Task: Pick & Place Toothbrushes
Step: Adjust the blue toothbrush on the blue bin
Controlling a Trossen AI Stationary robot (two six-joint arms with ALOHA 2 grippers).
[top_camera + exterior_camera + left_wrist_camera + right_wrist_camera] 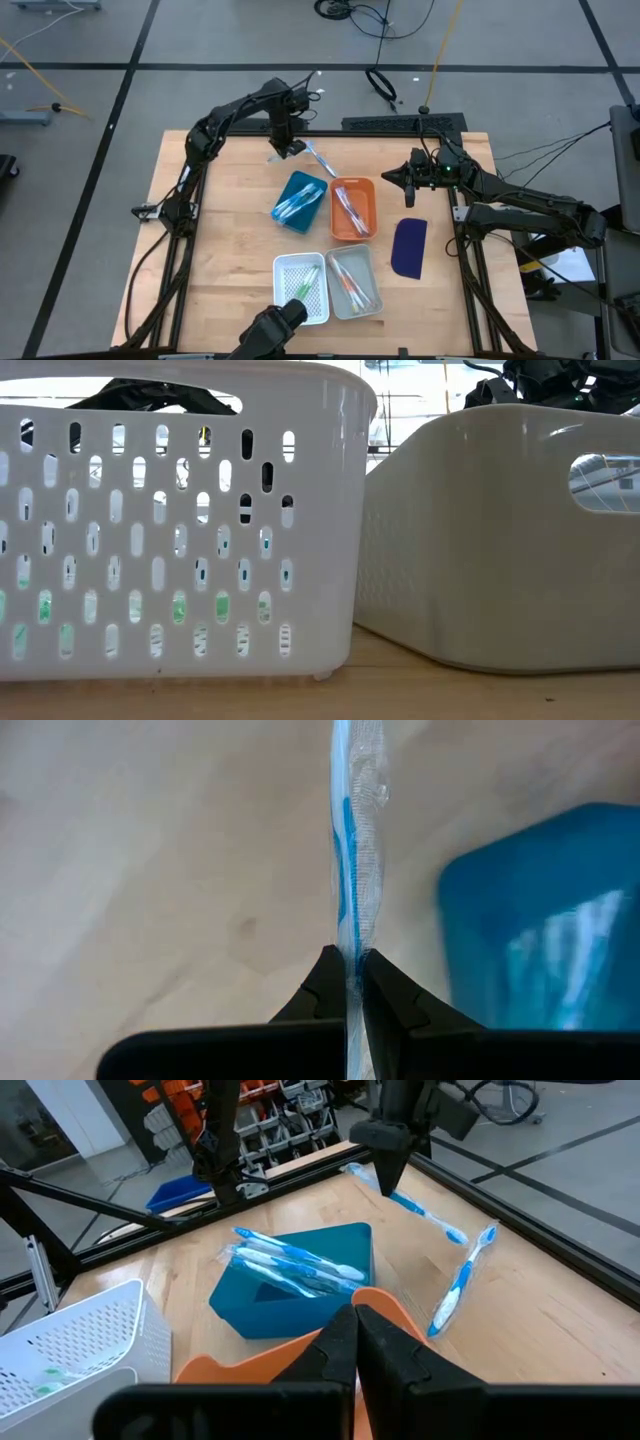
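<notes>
While your left gripper [347, 982] pinches one wrapped blue-and-white plastic toothbrush [352, 850] at twelve o'clock of the blue plastic tray [299, 201], one of four trays, your right gripper [352, 1342] is closed, empty.

Grey tiled floor [80, 40] — loose cables [380, 80]

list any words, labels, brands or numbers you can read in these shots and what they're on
No text reads in any view.
Toothbrush in the left gripper: clear wrapper, no print legible.
Blue tray, orange tray, white basket, grey tray: no label showing.
Dark blue flat piece: plain.
Storage bins behind the table: too blurred to read.
</notes>
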